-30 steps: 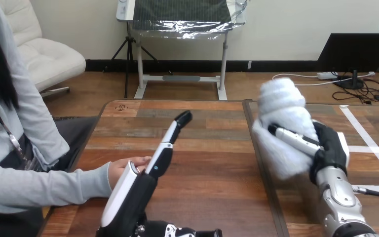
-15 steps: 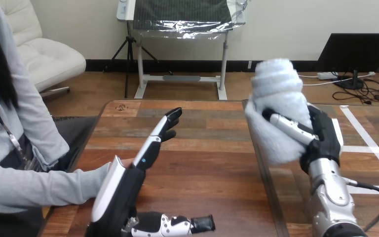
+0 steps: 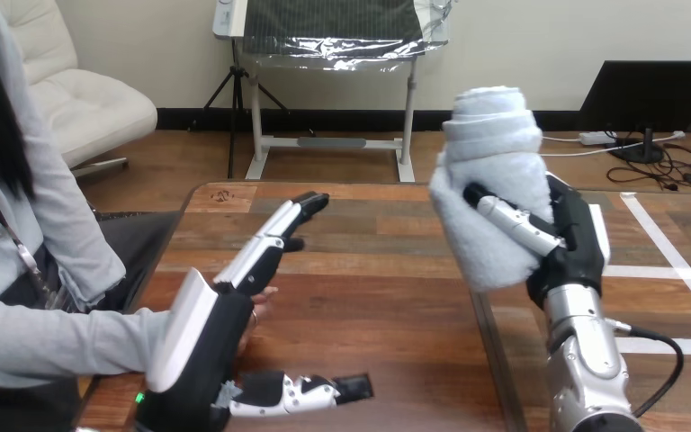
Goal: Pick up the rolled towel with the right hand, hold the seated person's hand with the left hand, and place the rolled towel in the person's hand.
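Right hand [image 3: 578, 241]: closed round the rolled towel [image 3: 490, 162], fingers [image 3: 515, 221] wrapped across its front, black palm behind it. Firm hold, towel clear of the table [image 3: 378, 306]. The towel is white and stands roughly upright in the grasp, rolled end on top, with a looser flap hanging below the fingers. It sits over the table's right part, above the dark seam [image 3: 484, 333] running front to back. The right forearm [image 3: 585, 364], silver, rises from the bottom edge under the hand.

Left hand [image 3: 196, 335]: held edge-on at the table's near left, white back shell toward the person. Its fingers [image 3: 274, 236] are straight and point away across the table (no curl on anything), and the thumb [image 3: 292, 394] sticks out flat to the right, low over the wood. So it is spread, with nothing pinched or wrapped.

The person's hand [image 3: 257, 308] peeks out just behind the left hand's palm, fingertips showing at its right side, low over the table. The two sit right beside each other; actual contact can't be told, since the robot's palm covers most of it. A grey sleeve [image 3: 54, 346] leads in from the view's left to that hand.

Towel and the person's hand are well apart, with bare tabletop between them.
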